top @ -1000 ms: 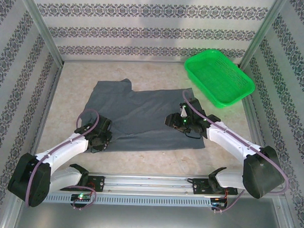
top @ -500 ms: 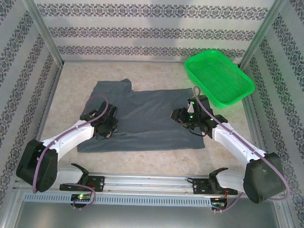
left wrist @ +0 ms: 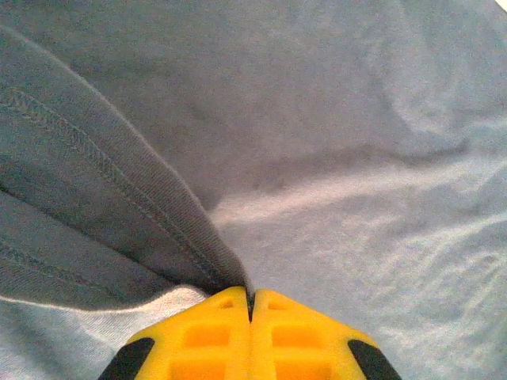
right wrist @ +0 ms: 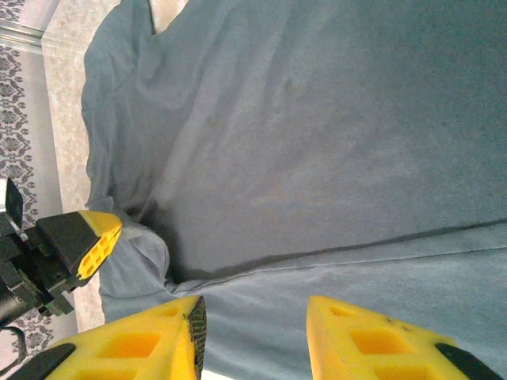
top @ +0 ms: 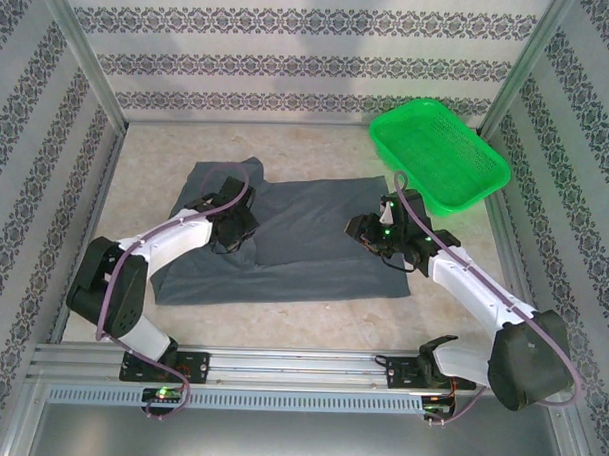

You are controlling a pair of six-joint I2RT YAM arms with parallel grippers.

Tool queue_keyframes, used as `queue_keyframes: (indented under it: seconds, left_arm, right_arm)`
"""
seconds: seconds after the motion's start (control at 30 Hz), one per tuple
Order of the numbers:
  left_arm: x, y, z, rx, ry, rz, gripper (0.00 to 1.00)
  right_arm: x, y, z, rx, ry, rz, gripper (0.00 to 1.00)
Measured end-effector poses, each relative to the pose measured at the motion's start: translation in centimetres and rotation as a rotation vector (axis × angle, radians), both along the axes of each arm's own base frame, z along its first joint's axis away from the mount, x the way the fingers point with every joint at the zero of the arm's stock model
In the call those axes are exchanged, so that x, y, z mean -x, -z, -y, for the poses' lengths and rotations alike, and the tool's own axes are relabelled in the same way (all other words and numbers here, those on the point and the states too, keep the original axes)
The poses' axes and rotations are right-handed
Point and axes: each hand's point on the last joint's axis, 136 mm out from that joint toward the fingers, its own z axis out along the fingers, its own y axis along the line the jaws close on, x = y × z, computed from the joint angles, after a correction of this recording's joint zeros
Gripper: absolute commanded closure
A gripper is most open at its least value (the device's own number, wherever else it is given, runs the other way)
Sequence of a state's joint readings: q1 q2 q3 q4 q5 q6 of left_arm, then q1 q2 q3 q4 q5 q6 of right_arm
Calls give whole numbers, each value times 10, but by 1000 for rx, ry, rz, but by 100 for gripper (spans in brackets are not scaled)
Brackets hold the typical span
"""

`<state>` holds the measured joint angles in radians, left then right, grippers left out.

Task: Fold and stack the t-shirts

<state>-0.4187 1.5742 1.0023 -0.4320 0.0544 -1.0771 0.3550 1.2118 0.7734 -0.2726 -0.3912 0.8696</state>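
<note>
Since a second ago the t-shirt [top: 314, 250] has kept its flat near-left corner: a fold of cloth further in is now lifted by the left gripper [top: 234, 232], which has travelled from the near hem toward the collar side. The slate-grey shirt lies spread mid-table [top: 311, 323]. In the left wrist view, yellow fingers [left wrist: 206, 340] press together on a stitched fold of its cloth. The right gripper [top: 368, 233] hovers over the shirt's right half, jaws apart with cloth showing between them. A green basket [top: 439, 155] sits near the shirt's far right corner
</note>
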Motion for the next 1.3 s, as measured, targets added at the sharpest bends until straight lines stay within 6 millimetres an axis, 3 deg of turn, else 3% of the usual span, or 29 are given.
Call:
queue_keyframes:
  seconds: [0.4, 0.47, 0.53, 0.6, 0.7, 0.77, 0.87, 0.97, 1.07, 1.13, 1.3]
  left_arm:
    - [-4, 23, 16, -38, 133, -34, 98]
    - [-6, 23, 17, -44, 146, -30, 72]
    - [-8, 22, 16, -55, 150, -22, 54]
    - [-12, 18, 15, -66, 152, -5, 48]
    - [-15, 8, 9, -68, 131, 23, 49]
    - [-12, 0, -5, -46, 84, 43, 54]
    - [1, 1, -44, -13, -33, 35, 61]
    - [21, 20, -79, 7, -153, -22, 64]
    - [46, 49, -100, 30, -238, -116, 65]
    - [57, 61, -108, 64, -290, -153, 67]
    - [52, 59, -132, 153, -427, -107, 67]
  right_arm:
    - [2, 4, 4, -10, 19, -28, 61]
    - [3, 6, 4, -10, 17, -34, 60]
    - [4, 10, 4, -7, 15, -45, 59]
    - [6, 15, 4, 0, 16, -61, 57]
    - [10, 28, 11, 25, 34, -104, 57]
    - [12, 44, 23, 55, 70, -154, 58]
    - [18, 71, 39, 101, 116, -238, 59]
    - [26, 96, 50, 160, 139, -328, 63]
    - [37, 116, 56, 213, 135, -404, 63]
    - [45, 126, 59, 252, 127, -448, 64]
    - [51, 129, 41, 300, 59, -472, 64]
